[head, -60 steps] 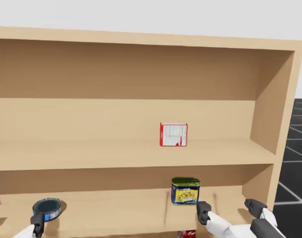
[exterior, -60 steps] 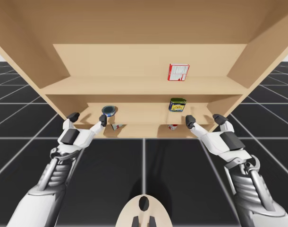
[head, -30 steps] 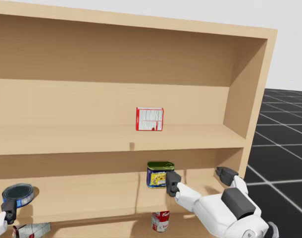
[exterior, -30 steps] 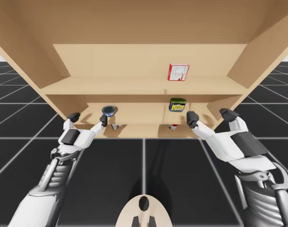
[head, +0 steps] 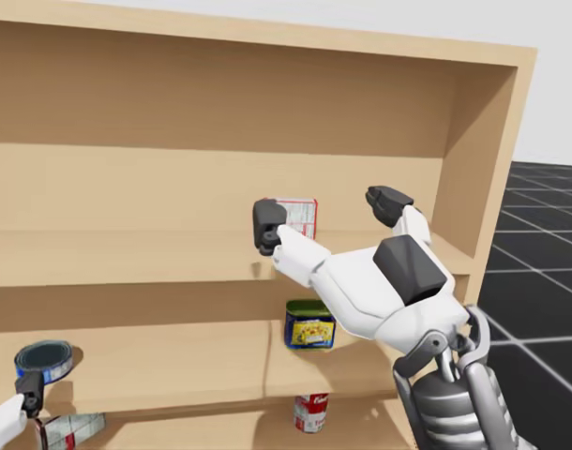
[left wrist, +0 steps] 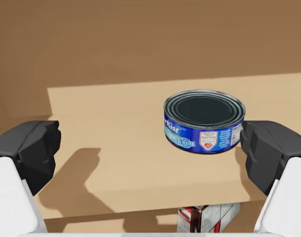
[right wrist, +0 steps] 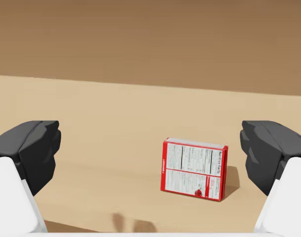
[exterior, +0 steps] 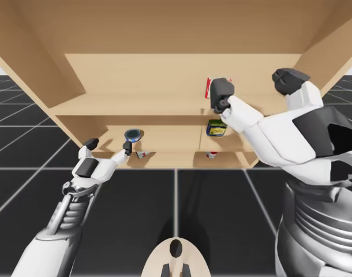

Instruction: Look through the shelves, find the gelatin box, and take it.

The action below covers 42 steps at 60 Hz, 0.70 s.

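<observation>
- Right wrist view: my right gripper (right wrist: 150,150) is spread wide and holds nothing. The red box (right wrist: 194,169) stands upright on the upper shelf (right wrist: 91,118) ahead of it, nearer one finger than the other and touching neither. I judge the wide spread is meant to let the box's broad face pass between the fingers.
- Left wrist view: my left gripper (left wrist: 150,153) is just as open and empty, and it faces the blue can (left wrist: 204,121) on the middle shelf (left wrist: 116,148). That can is not my target, so I judge this arm is only waiting.
- Head view: my right arm is raised to the box's level, with one finger in front of the box's edge. The green can (head: 310,325) and the red can (head: 311,412) sit on lower shelves, out of its way.
- High view: my right arm reaches up to the upper shelf, and my left sits low at the middle shelf's edge. The grasp is not yet made; I would need to go deeper before closing.
</observation>
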Tool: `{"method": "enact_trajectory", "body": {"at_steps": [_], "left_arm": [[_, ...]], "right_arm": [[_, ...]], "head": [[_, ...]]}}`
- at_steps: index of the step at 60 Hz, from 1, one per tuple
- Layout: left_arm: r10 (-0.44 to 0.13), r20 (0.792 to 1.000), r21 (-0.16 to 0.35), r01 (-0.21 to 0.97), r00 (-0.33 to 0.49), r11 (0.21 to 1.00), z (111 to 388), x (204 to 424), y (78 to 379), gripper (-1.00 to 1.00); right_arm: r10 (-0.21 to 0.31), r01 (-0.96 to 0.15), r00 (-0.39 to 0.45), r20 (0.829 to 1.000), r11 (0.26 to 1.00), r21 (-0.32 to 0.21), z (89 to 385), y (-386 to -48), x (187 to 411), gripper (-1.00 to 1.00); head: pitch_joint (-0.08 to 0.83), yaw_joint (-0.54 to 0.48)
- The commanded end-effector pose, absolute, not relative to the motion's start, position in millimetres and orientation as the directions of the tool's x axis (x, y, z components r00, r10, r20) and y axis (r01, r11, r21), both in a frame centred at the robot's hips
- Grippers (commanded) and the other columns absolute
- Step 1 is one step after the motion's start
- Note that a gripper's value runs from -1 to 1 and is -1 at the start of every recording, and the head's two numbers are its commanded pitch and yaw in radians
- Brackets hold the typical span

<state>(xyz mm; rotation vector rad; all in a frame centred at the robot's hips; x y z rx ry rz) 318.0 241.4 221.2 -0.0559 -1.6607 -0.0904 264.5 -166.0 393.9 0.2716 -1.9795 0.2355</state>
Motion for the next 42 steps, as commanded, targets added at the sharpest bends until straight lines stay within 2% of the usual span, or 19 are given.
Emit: {"method": "enact_trajectory", "body": {"at_steps": [1, 14, 19, 23, 29, 42], "left_arm": [[-0.017, 0.996, 0.025, 0.093, -0.086, 0.995, 221, 318, 241, -1.0], [-0.01, 0.996, 0.019, 0.097, -0.086, 0.995, 222, 318, 242, -1.0], [-0.01, 0.996, 0.018, 0.097, -0.085, 0.995, 222, 318, 242, -1.0], [-0.009, 0.996, 0.018, 0.097, -0.086, 0.995, 222, 318, 242, -1.0], [-0.006, 0.996, 0.015, 0.097, -0.087, 0.995, 223, 318, 242, -1.0], [-0.001, 0.996, 0.01, 0.099, -0.089, 0.995, 224, 317, 242, -1.0]], "right_arm": [[-0.026, -0.207, -0.104, 0.994, 0.978, 0.004, 402, -156, 290, -1.0], [-0.031, -0.17, -0.003, 1.0, 0.985, 0.03, 396, -149, 332, -1.0], [-0.05, -0.148, 0.068, 0.996, 0.987, 0.059, 391, -148, 347, -1.0], [-0.051, -0.126, 0.094, 0.994, 0.99, 0.063, 389, -147, 355, -1.0], [-0.024, -0.074, 0.1, 0.995, 0.997, 0.031, 387, -144, 365, -1.0], [-0.007, -0.028, 0.157, 0.988, 1.0, 0.011, 383, -140, 388, -1.0]], "head": [[0.17, -0.21], [0.182, -0.21], [0.188, -0.21], [0.191, -0.22], [0.195, -0.22], [0.203, -0.22]]}}
